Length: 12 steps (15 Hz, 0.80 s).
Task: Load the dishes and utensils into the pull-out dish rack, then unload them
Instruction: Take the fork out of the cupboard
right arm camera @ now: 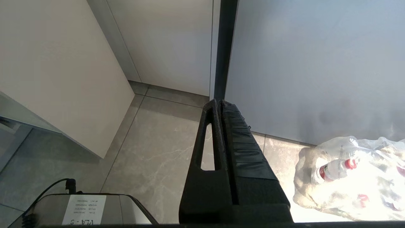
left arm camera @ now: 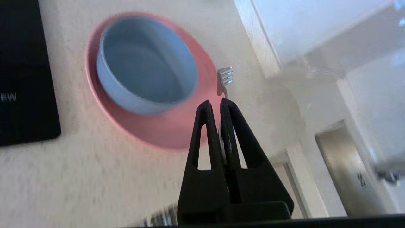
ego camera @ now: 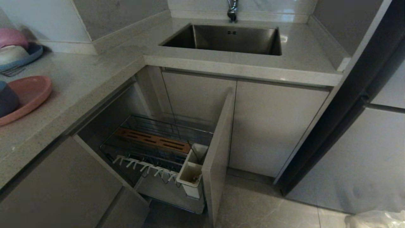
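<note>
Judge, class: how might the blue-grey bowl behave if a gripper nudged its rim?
The blue-grey bowl sits loose in the pink plate, so it would probably slide rather than tip. Its broad, straight-walled shape suggests it is rigid and stable.

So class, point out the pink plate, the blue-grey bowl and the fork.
pink plate [left arm camera: 164, 129], left wrist view, bare rim near the gripper.
blue-grey bowl [left arm camera: 145, 60], left wrist view, inside floor.
fork [left arm camera: 225, 76], left wrist view, tines.
</note>
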### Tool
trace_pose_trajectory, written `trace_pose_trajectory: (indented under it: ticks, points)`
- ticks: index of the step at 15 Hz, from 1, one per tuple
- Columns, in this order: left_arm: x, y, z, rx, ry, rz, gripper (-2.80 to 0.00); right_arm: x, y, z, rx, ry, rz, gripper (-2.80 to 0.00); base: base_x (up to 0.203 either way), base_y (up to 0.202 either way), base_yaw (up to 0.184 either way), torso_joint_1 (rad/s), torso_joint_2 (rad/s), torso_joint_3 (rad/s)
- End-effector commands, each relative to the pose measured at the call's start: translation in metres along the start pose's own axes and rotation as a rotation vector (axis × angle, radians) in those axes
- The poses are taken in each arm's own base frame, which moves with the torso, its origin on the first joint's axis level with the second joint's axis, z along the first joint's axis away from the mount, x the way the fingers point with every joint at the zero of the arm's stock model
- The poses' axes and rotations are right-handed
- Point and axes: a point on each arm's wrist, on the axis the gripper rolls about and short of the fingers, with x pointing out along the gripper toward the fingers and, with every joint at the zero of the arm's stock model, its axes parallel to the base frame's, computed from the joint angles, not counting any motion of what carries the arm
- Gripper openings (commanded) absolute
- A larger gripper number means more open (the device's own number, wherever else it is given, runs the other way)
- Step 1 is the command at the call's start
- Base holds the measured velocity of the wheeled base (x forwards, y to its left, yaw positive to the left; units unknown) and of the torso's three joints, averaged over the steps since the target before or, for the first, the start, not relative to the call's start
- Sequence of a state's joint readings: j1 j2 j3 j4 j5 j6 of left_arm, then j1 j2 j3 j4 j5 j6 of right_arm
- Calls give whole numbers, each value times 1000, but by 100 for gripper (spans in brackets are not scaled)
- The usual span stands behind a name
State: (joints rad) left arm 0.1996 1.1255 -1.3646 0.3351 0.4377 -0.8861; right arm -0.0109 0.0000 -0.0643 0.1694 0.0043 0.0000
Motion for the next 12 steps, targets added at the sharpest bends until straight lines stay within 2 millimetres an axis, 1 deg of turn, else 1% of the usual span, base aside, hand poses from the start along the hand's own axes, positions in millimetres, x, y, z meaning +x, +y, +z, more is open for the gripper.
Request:
trace_pose_trajectory:
  ticks: [1,6,8,12]
  points:
    - [10,5,-5,-5,-21,16,-280,0,0,0,0,1,0,-280,0,0,0,0,0,0]
    - [24,21,-18,29,-101,-8,-280,0,0,0,0,1,0,-280,0,0,0,0,0,0]
    - [22,26,-17,25,-113,-24,-280,0,0,0,0,1,0,-280,0,0,0,0,0,0]
    - [14,34,-12,14,-68,-171,-280,0,0,0,-2,1,0,-280,0,0,0,0,0,0]
